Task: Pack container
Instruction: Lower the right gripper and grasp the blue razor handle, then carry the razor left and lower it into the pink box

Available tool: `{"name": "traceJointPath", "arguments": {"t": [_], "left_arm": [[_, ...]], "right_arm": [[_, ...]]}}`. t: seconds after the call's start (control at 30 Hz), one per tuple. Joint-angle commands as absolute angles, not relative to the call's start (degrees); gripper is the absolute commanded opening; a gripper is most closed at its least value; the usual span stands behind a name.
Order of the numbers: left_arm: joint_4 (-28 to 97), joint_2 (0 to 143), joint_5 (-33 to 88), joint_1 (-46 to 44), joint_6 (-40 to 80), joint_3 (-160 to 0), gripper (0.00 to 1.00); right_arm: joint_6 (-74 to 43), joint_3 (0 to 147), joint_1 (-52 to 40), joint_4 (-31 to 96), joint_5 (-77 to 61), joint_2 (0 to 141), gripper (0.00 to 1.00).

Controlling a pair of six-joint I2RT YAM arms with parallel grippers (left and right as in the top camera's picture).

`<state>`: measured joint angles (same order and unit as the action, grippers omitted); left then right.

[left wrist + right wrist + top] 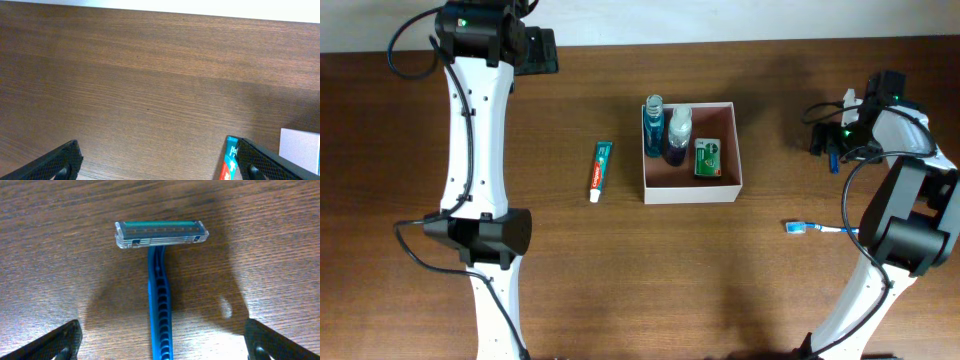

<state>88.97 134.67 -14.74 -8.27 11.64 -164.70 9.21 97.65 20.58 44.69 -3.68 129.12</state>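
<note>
Container sits mid-table, square, white walls, pinkish-brown floor; one white corner shows at the lower right of the left wrist view. Inside, along its far-left part: a blue bottle, a dark bottle with white cap just beside it, and a green packet lying flat to their right. A toothpaste tube lies flat on the table just left of the container, apart from it. Left gripper is at the far-left edge of the table, fingers spread wide, bare wood in view between them except for the toothpaste tube just inside the right finger. Right gripper is right of the container, fingers released and wide apart, low over a blue razor lying flat, head pointing away, handle running between the fingers, neither finger touching it. A small blue-and-white item lies on the table nearer the right arm's base; can't tell what it is.
</note>
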Motion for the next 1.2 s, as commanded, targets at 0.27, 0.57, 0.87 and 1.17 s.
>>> {"name": "traceJointPath", "arguments": {"t": [0.27, 0.57, 0.87, 1.17], "left_arm": [[89.01, 134.04, -14.31, -8.14, 12.16, -165.36, 1.0], [89.01, 134.04, -14.31, -8.14, 12.16, -165.36, 0.99], [89.03, 134.04, -14.31, -8.14, 12.16, -165.36, 0.99], [89.01, 134.04, -14.31, -8.14, 12.16, -165.36, 0.99]], "right_arm": [[9.17, 97.49, 20.67, 44.73, -3.81, 130.93, 0.5], [9.17, 97.49, 20.67, 44.66, -3.84, 130.93, 0.11], [5.52, 98.85, 20.67, 45.63, -4.12, 130.87, 0.04], [5.52, 117.6, 20.6, 61.82, -21.3, 129.88, 0.04]]}}
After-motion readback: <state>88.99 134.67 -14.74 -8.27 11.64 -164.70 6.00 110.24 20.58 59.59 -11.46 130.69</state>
